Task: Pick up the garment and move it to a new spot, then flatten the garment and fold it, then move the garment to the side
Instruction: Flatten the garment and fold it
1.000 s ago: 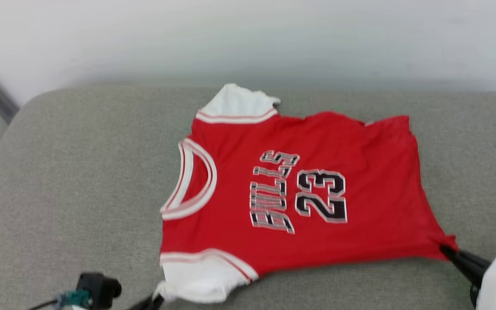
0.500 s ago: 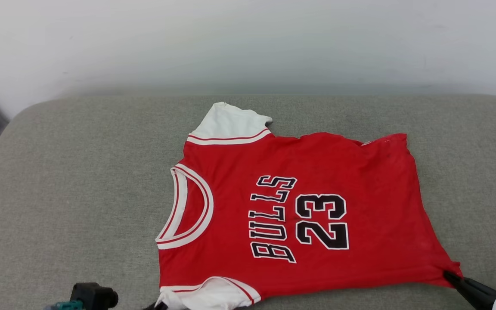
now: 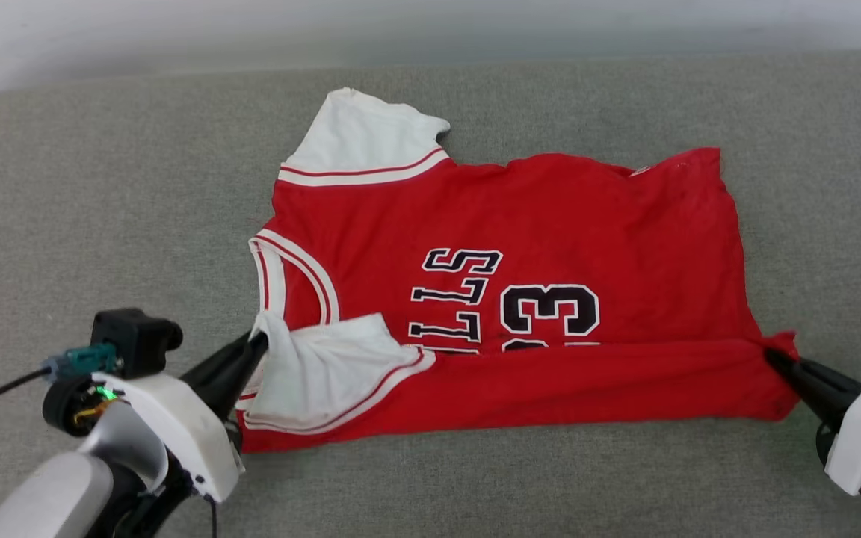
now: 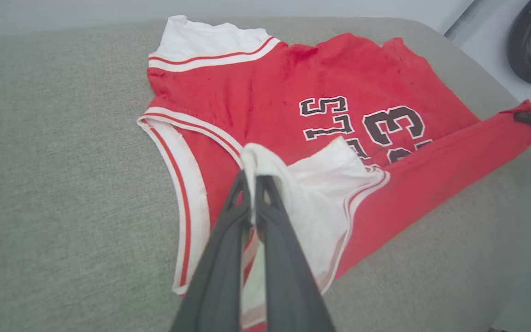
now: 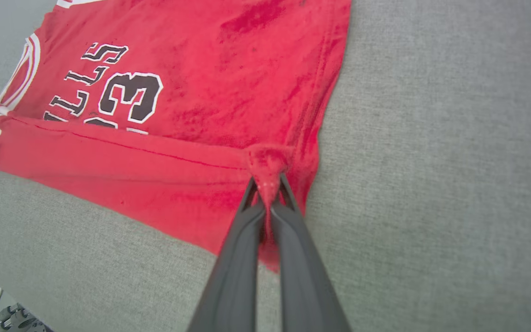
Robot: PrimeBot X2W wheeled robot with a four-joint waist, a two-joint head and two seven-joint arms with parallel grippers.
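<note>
Nearest, the left gripper (image 3: 258,345) is clamped on the garment (image 3: 565,217) at its near white sleeve (image 3: 326,373), and the right gripper (image 3: 772,357) is clamped on its red hem corner (image 3: 785,345). The near edge is folded over the lettering, and the rest lies flat on the grey cushion (image 3: 102,209).

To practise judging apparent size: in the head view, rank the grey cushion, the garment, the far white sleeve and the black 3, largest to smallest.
1. grey cushion
2. garment
3. far white sleeve
4. black 3
No two look alike in size here.
</note>
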